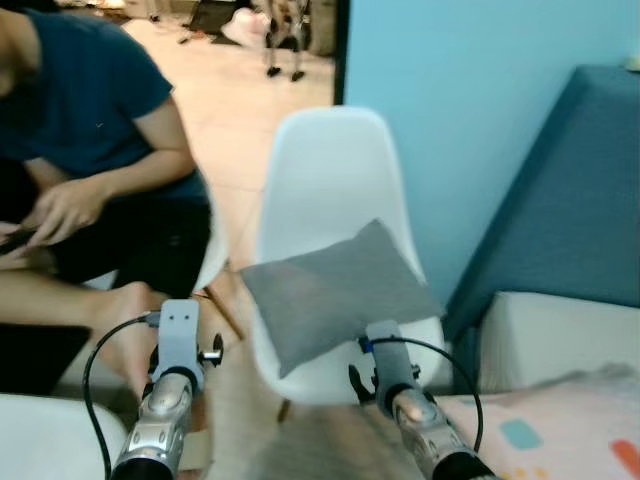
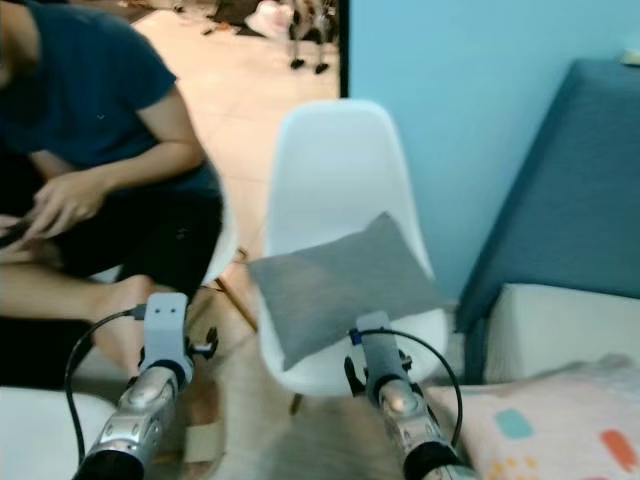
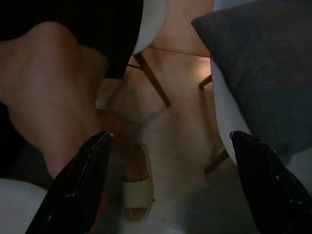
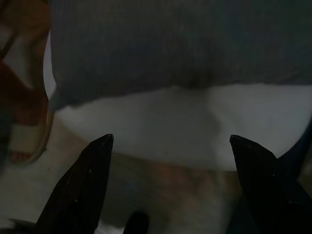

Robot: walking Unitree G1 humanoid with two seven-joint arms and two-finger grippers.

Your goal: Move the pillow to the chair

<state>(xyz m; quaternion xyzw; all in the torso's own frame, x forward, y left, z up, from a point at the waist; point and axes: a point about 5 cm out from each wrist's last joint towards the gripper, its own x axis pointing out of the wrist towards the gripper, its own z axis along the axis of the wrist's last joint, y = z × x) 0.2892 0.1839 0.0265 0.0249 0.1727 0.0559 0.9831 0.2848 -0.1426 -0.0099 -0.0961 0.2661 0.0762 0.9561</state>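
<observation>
A grey pillow (image 1: 335, 290) lies tilted on the seat of a white shell chair (image 1: 330, 170), leaning towards its backrest. My right gripper (image 4: 170, 180) is open just in front of the seat's front edge, with the pillow (image 4: 175, 44) close ahead of its black fingers (image 4: 80, 187) and not touched. My left gripper (image 3: 170, 185) is open too, low and to the left of the chair, over the floor between the chair and a person's leg. Nothing is between either pair of fingers. Both silver arms (image 1: 165, 400) rise from the bottom of the eye views.
A person (image 1: 90, 170) in a dark blue shirt sits at the left on another white chair; a bare foot in a pale sandal (image 3: 136, 187) rests by my left gripper. A blue wall (image 1: 450, 100) and blue sofa (image 1: 570, 200) stand at the right, with a white cushion (image 1: 560, 335) and patterned cloth (image 1: 560, 430) below.
</observation>
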